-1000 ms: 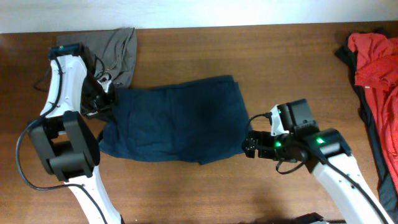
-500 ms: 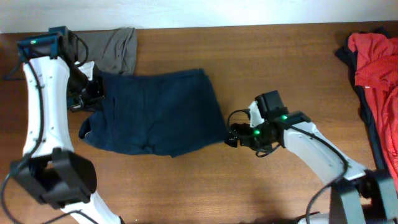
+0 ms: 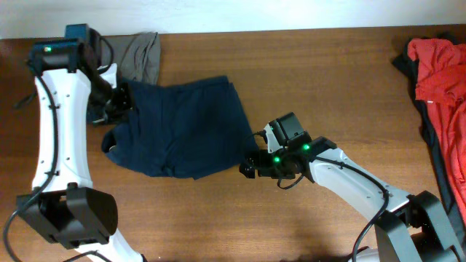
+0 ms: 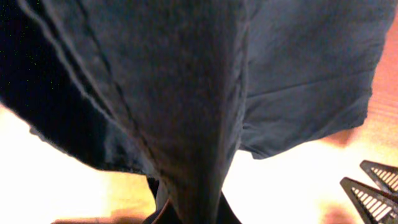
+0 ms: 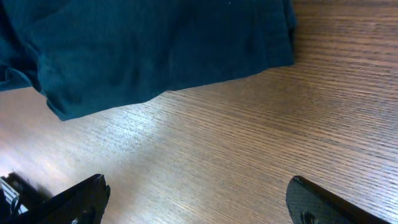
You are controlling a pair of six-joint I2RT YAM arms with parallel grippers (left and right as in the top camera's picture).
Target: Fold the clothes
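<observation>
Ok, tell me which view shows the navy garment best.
Overhead: most of the navy garment is visible, its left end held up off the table. Left wrist shows only bunched fabric close up; right wrist shows just one edge.

Left arm: extended to the far left, wrist turned inward.
Left gripper (image 3: 111,109): clamped on the navy garment (image 3: 182,127).
Right gripper (image 3: 248,166): low at centre, jaws wide apart.
</observation>
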